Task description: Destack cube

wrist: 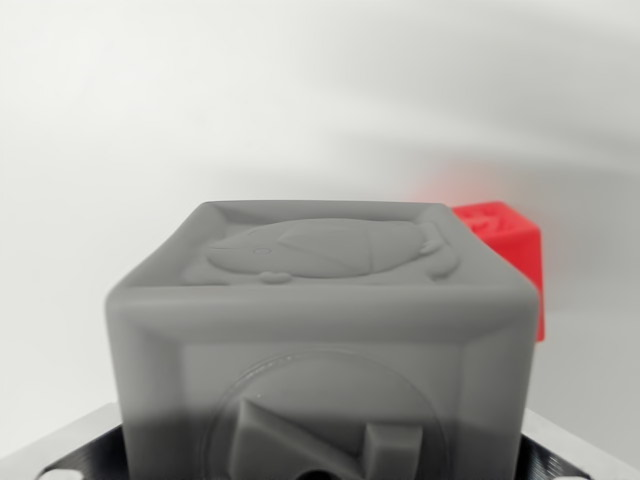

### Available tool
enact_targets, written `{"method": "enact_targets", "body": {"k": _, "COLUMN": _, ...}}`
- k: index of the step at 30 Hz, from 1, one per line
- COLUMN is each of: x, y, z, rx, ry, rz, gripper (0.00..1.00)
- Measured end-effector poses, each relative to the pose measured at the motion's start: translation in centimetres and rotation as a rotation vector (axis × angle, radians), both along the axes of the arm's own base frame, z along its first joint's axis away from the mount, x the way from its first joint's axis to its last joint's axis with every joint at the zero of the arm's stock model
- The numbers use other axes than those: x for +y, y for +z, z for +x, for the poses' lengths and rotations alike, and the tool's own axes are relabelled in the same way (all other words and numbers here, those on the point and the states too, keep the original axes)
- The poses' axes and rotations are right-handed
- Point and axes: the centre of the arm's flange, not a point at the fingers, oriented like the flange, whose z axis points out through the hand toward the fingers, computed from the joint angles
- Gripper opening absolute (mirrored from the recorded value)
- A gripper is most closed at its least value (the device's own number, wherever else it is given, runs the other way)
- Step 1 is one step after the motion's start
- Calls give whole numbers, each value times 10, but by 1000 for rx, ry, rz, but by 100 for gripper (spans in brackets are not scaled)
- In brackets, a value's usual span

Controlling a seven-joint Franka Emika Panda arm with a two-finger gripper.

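Note:
A grey cube (320,330) with a raised animal relief on its top face fills the lower middle of the wrist view, very close to the camera. My gripper (322,455) flanks it. The fingers (70,450) show only as dark and metallic edges at the bottom corners, pressed against the cube's two sides, so the gripper is shut on it. A red cube (510,250) stands behind the grey one on the wrist view's right, mostly hidden, with only its upper right corner showing. Whether the two cubes touch cannot be seen.
A plain white surface (200,100), blurred, spreads behind and around the cubes. A faint red reflection glows above the red cube.

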Motion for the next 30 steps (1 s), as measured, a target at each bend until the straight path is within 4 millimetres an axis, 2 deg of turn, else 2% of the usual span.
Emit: {"method": "enact_targets", "body": {"k": 30, "x": 57, "y": -16, "z": 7, "rx": 1, "ry": -141, "rz": -1, "gripper": 0}}
